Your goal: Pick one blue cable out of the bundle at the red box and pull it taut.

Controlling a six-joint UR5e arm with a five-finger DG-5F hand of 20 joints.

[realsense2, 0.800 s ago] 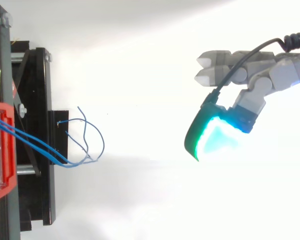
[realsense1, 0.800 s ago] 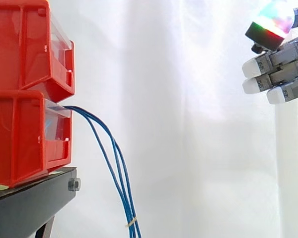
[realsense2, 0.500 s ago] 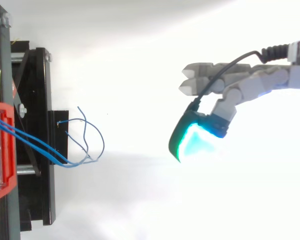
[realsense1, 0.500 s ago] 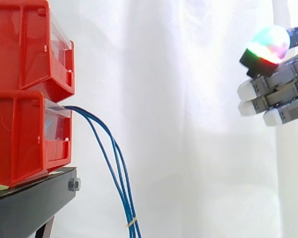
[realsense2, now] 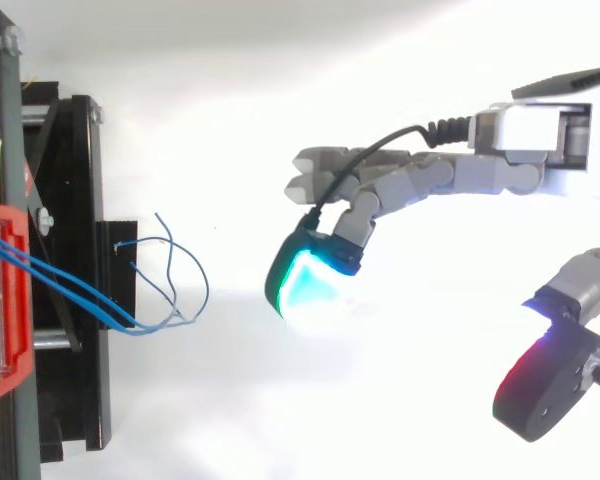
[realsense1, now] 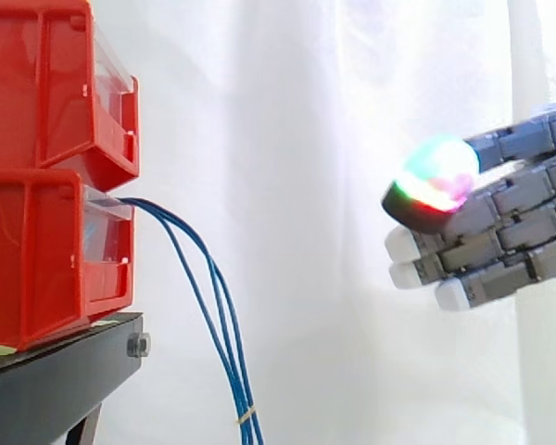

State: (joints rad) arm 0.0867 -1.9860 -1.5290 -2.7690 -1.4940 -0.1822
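Robot hand has dropped nearer the blue cables, holding nothing.

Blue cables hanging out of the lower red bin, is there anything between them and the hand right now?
Nothing visible. In the side view only white curtain shows between the open hand and the blue cables hanging from the lower red bin; the top view shows the same clear gap.

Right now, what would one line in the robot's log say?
blue cables: slack, hanging from lower red box | hand: open, clear of them | grasp: not yet
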